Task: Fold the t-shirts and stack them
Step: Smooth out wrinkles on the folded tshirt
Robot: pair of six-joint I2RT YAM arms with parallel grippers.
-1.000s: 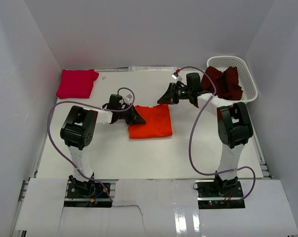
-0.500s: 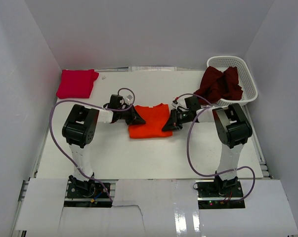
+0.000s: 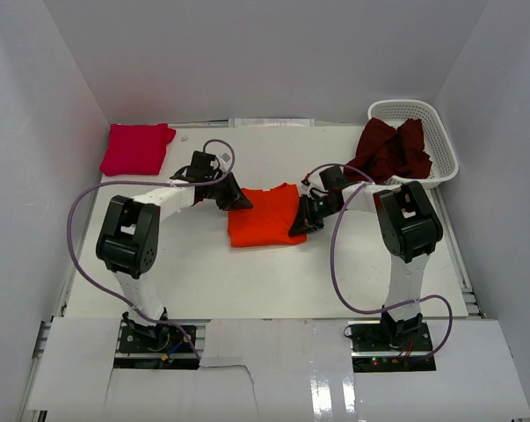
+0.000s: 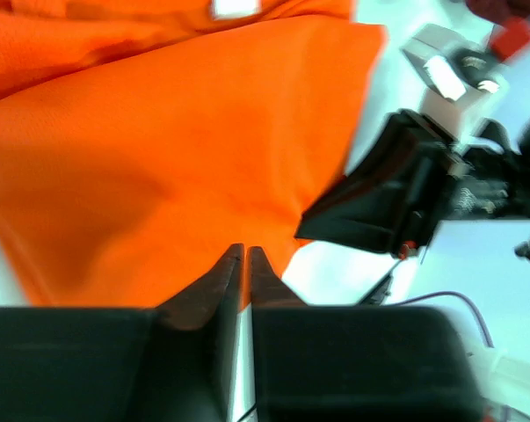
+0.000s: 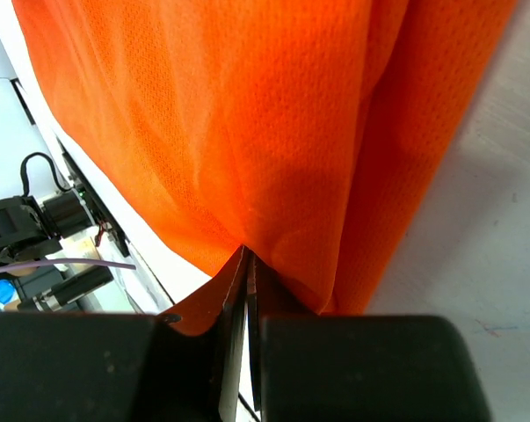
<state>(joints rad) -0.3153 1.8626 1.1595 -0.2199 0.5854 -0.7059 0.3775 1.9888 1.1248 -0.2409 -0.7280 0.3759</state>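
The orange t-shirt [image 3: 263, 220] is laid folded at the middle of the tabletop [image 3: 247, 281], a little toward the far edge. Its collar side is turned to the far edge.

The left gripper [image 3: 238, 200] is placed at the shirt's far left corner. In the left wrist view its fingers [image 4: 214, 286] are seen almost together, with only a thin slit between them and the tips held above the orange cloth. No cloth is pinched there.

The right gripper [image 3: 298, 224] is placed at the shirt's right edge. In the right wrist view the jaws are seen pressed together. The orange cloth is gathered into creases that run to the fingertips [image 5: 234, 272], and the shirt's edge is only pressed on. The doubled layers of the fold are shown along that edge.

The magenta t-shirt [image 3: 137, 148] is laid folded at the far left corner of the tabletop, well apart from both grippers.

The maroon t-shirt [image 3: 392, 149] is seen crumpled at the far right corner. It is draped over the near left rim of the white basket [image 3: 405, 107], part inside and part spilled onto the tabletop. It is touched by neither gripper.
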